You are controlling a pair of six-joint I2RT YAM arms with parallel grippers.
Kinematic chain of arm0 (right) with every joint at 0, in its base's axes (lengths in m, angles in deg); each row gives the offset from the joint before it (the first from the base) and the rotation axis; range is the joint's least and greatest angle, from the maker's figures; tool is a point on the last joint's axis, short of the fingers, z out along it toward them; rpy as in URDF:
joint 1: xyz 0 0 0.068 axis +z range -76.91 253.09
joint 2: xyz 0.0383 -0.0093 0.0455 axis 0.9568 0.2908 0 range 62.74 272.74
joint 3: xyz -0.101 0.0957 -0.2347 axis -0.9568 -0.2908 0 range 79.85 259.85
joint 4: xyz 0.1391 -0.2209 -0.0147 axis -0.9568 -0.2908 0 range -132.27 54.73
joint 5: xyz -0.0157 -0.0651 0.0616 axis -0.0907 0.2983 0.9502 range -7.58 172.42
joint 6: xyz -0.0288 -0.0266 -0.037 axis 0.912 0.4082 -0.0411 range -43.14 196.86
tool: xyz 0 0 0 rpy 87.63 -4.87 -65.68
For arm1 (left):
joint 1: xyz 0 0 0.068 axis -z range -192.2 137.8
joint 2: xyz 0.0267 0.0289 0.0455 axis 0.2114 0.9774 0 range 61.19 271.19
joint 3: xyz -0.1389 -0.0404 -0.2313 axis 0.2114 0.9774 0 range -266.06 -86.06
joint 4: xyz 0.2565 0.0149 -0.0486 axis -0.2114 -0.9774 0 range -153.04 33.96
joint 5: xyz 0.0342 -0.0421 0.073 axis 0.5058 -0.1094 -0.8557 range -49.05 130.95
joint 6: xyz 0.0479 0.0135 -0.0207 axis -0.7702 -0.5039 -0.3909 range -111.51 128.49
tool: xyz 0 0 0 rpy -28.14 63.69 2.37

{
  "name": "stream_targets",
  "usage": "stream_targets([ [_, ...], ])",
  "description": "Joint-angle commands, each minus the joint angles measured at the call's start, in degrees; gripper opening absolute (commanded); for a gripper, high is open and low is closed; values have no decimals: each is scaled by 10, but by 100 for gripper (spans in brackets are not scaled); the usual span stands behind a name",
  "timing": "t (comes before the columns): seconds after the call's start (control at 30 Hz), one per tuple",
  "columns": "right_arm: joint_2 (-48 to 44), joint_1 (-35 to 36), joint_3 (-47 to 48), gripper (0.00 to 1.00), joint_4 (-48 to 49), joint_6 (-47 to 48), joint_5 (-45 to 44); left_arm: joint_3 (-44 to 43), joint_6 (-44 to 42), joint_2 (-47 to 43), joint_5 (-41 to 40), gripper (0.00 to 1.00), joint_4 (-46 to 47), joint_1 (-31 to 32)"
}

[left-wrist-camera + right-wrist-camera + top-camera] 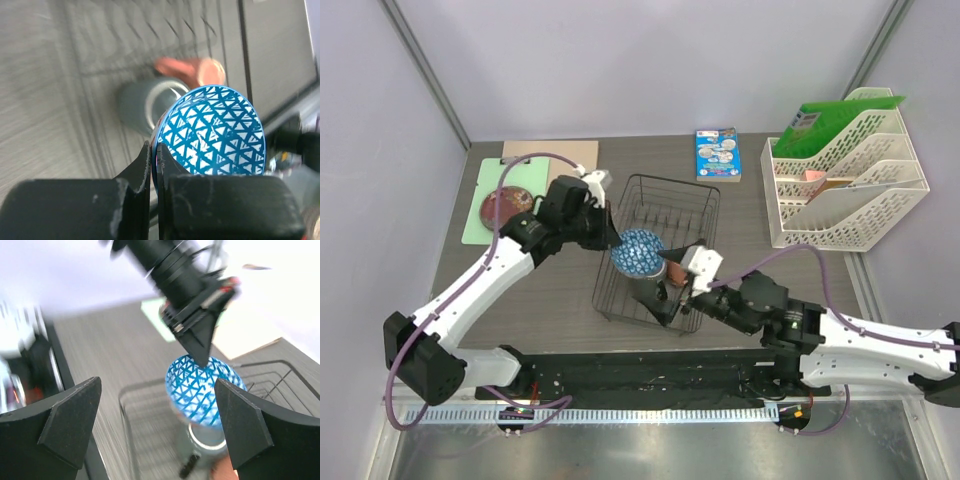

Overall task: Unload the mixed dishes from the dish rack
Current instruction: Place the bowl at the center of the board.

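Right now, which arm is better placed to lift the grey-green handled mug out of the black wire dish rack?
The right arm: its jaws stand open beside the grey-green mug, while the left arm has its jaws shut on the small blue-patterned bowl.

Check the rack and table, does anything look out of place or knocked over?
Nothing looks spilled or broken. The mug and pink cup seem to stand upright in the rack. The left gripper pinches the bowl by its rim, holding it on edge above them.
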Motion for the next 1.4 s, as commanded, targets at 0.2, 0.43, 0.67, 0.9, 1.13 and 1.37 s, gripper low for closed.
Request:
stream_targets([
  [0.2,-112,3,-70,100,188,-155,-156,-75,135,-5,-198,0,56,-182],
  [0.43,-120,3,-111,100,190,-208,-158,-28,214,27,-226,0,154,-343],
  [0.67,-126,2,-152,100,193,-248,-131,34,247,85,-242,0,301,-442],
  [0.9,-149,3,-174,100,191,-243,-132,-10,197,170,-264,0,302,-453],
  [1.13,-172,3,-193,100,183,-250,-139,11,196,206,-287,0,337,-486],
  [1.37,-169,3,-206,100,194,-252,-144,11,203,248,-253,0,339,-505],
])
